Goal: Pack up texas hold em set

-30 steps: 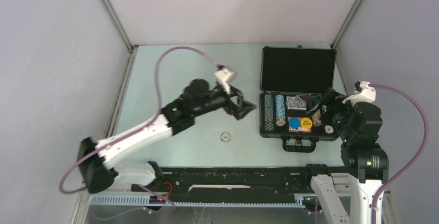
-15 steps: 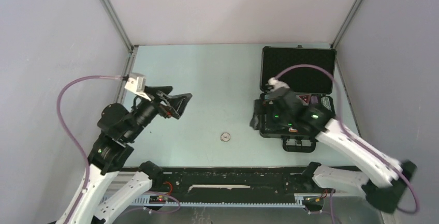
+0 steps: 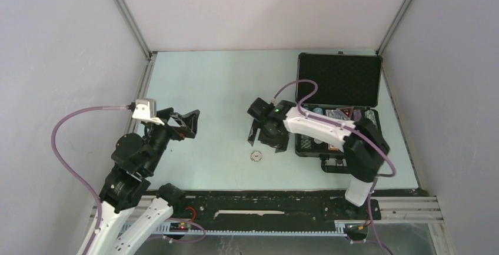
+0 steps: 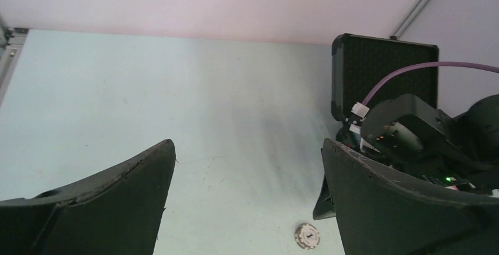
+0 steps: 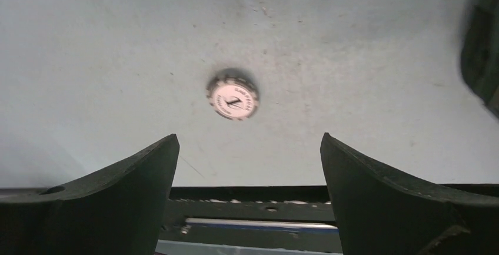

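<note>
The black case (image 3: 338,78) lies open at the right of the table, its foam lid up; chip rows and cards (image 3: 336,114) in it are partly hidden by my right arm. One white striped chip (image 3: 256,156) lies loose on the table; it also shows in the right wrist view (image 5: 233,98) and the left wrist view (image 4: 306,235). My right gripper (image 3: 266,139) is open and empty, just above and behind the chip. My left gripper (image 3: 189,123) is open and empty at the left, well away from the chip.
Grey walls enclose the table on three sides, with metal posts (image 3: 126,16) in the corners. A black rail (image 3: 265,202) runs along the near edge. The case handle (image 3: 339,166) points toward the near edge.
My right arm has swung left from over the case to the loose chip. My left arm has drawn back to the left and risen a little.
</note>
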